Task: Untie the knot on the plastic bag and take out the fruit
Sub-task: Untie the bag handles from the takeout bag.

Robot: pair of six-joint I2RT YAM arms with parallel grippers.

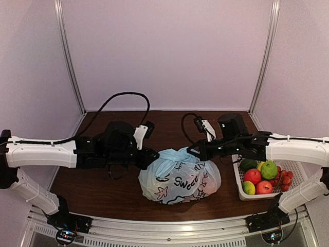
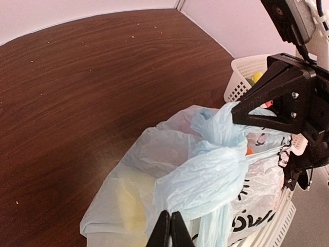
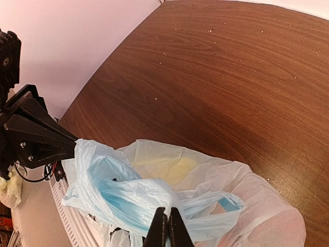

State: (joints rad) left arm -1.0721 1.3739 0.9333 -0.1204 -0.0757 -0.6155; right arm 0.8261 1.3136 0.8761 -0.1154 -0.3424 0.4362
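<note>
Left gripper (image 2: 169, 232) and right gripper (image 3: 167, 230) both clamped shut on bag (image 1: 180, 180) plastic, either side of the knot (image 2: 226, 154).
Bag sits mid-table near the front edge, basket (image 1: 303, 167) just beside on its right; open table (image 1: 103, 185) behind and left.

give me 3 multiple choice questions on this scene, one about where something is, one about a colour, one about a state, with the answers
1. On which side of the plastic bag does the white basket stand?
A) the left arm's side
B) the right arm's side
C) behind it, by the back wall

2. What colour is the bag's plastic?
A) light blue
B) red
C) black

3. How do the left gripper and the right gripper stand?
A) both open above the bag
B) both shut on the bag's plastic
C) one inside the basket

Answers:
1 B, the top view shows the basket by the right arm.
2 A, it is pale blue film with black print.
3 B, each wrist view shows its gripper closed, pinching plastic.
</note>
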